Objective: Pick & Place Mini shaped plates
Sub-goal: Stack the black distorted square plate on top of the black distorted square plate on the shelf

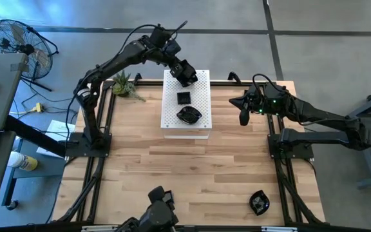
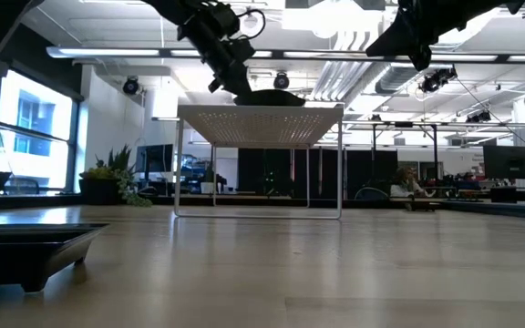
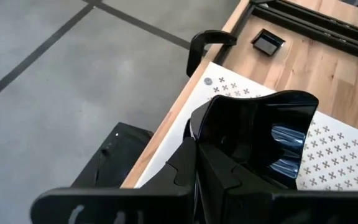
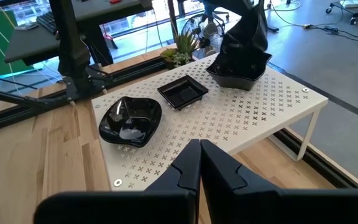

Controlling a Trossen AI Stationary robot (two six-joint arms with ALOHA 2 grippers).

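Observation:
A white perforated board [image 1: 187, 125] stands on legs mid-table. On it are a black square dish [image 1: 183, 98] and a black wavy-edged dish [image 1: 189, 115]. My left gripper [image 1: 185, 76] is over the board's far end, shut on a third black dish [image 4: 238, 70]. That dish's bottom is at the board's top; whether it rests there I cannot tell. My right gripper [image 1: 243, 118] is shut and empty above the table, right of the board. My left gripper holds the black dish by its side wall [image 3: 211, 127], pinched between the two fingers [image 3: 219, 171]. The fingers come from above, slanting down from the far left. The dish stays level, open side up, at the board's far end [image 4: 278, 84].
A green spiky plant [image 1: 124, 84] stands at the far left corner. One black dish [image 1: 258, 202] lies near the near right corner, and a small square one [image 3: 268, 41] lies on the wood right of the board. A dark dish [image 2: 25, 248] sits close to the low camera.

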